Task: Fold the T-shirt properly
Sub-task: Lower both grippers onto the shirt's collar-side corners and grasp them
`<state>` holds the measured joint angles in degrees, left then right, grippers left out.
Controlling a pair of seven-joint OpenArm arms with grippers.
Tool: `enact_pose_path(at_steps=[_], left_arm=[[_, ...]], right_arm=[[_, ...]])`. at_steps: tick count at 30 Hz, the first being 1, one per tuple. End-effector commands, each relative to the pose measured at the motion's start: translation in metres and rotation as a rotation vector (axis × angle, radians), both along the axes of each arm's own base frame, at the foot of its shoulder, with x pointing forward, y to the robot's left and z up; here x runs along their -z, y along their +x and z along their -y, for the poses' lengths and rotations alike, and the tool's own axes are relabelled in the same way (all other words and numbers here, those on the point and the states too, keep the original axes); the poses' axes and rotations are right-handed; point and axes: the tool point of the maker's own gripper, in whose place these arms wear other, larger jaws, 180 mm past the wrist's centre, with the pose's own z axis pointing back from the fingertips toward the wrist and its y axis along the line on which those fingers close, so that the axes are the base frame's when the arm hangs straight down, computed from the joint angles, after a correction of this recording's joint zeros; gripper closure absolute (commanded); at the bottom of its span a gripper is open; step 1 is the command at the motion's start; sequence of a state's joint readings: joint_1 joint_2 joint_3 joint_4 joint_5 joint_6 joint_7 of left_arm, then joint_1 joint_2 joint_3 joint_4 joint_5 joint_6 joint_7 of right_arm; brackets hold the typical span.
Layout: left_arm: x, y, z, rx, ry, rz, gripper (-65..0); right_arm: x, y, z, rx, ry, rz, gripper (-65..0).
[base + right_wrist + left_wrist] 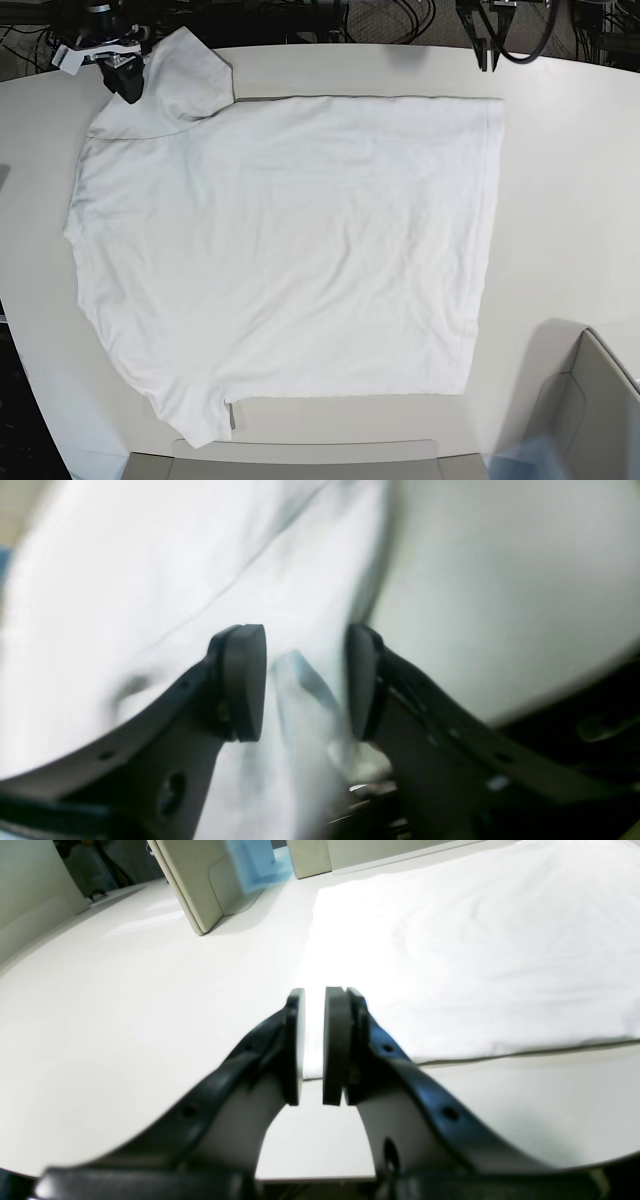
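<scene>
The white T-shirt [290, 250] lies spread flat on the white table [570, 200], with one sleeve at the far left corner and the other at the near left. My right gripper [125, 85] is at the far sleeve. In the right wrist view its jaws [305, 680] stand open with a blurred fold of shirt fabric [150, 580] between the pads. My left gripper [490, 55] hangs over the far edge, beyond the shirt's far right corner. In the left wrist view it [314, 1040] shows a narrow empty gap, with the shirt [475, 955] corner just ahead.
A beige bin [590, 400] stands at the table's near right corner, also in the left wrist view [200, 885], with a blurred blue thing [255, 865] by it. Dark cables [400, 15] run behind the table's far edge.
</scene>
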<state>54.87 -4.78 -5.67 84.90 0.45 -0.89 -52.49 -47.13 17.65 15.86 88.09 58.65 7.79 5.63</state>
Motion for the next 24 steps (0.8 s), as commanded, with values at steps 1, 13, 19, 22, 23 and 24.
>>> enact_pose_path(at_steps=[1, 13, 19, 22, 23, 24], left_arm=[[-0.007, -0.002, 0.000, 0.002, 0.006, 0.023, -7.9], [-0.020, 0.035, 0.006, -0.088, -0.178, -0.031, -13.0], [-0.018, 0.062, 0.014, -0.104, -0.505, -0.189, -21.7], [-0.005, 0.072, 0.015, -0.119, -0.647, -0.269, -21.4], [-0.001, 0.075, 0.008, -0.140, -0.681, -0.290, -21.5], [0.007, 0.073, 0.003, -0.166, -0.722, -0.325, -21.5]], right_arm=[[0.008, -0.006, -0.013, -0.045, 0.045, -0.054, -26.7], [0.010, -0.008, -0.034, -0.077, 0.149, -0.060, -26.7], [0.011, -0.011, -0.033, -0.074, 0.147, -0.066, -26.7], [0.010, -0.011, -0.027, -0.065, 0.137, -0.067, -26.7], [0.008, -0.011, -0.020, -0.054, 0.125, -0.064, -26.7], [0.008, -0.011, -0.016, -0.042, 0.118, -0.061, -26.7]])
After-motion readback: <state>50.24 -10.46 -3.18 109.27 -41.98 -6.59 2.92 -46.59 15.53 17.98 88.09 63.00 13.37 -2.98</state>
